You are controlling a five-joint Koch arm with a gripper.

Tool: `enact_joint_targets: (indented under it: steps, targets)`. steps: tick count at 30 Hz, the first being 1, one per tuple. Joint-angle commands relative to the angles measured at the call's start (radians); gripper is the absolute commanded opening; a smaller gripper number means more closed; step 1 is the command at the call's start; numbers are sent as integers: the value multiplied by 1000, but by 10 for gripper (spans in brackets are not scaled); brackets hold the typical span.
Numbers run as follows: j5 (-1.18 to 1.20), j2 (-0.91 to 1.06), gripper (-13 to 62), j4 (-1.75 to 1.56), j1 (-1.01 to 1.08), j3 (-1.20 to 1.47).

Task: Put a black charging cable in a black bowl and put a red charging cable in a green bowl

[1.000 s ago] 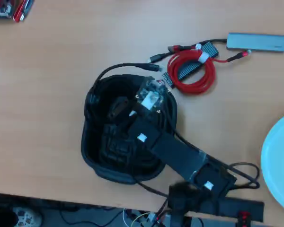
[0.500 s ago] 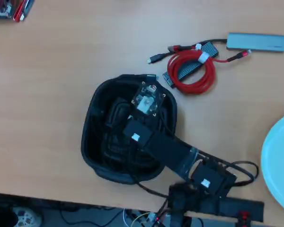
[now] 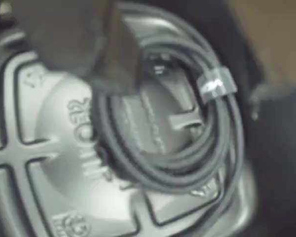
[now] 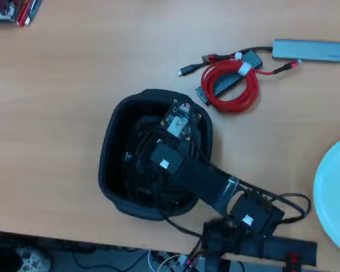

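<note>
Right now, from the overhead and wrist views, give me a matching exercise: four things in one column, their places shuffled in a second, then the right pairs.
Things:
1. black charging cable
2. red charging cable
3. green bowl
4. grey hub

Places:
A. on the table at the overhead view's right edge, partly cut off
B. coiled on the ribbed floor of the black bowl
C. on the table near the overhead view's top right corner
D. coiled on the table beyond the black bowl, outside any bowl

Pairs: 1-B, 2-D, 3-A, 4-C

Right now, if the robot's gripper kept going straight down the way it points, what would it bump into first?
Probably the black charging cable, coiled on the ribbed floor of the black bowl. The gripper hangs right over its loop, though blur makes depth uncertain.
</note>
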Motion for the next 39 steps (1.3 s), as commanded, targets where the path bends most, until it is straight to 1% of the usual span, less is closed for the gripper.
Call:
enact_joint_targets:
  steps: [1, 9, 14, 23, 26, 30, 35, 39]
  targets:
    - [-20, 21, 209, -51, 5, -41]
    - [-54, 26, 197, -55, 149, -74]
    - [-54, 31, 198, -46, 308, -72]
    - [-57, 164, 198, 23, 614, -63]
    - [-57, 176, 198, 64, 730, -55]
    - [-54, 167, 197, 80, 879, 34]
    - [-52, 150, 197, 5, 945, 121]
    - [-48, 43, 204, -66, 946, 121]
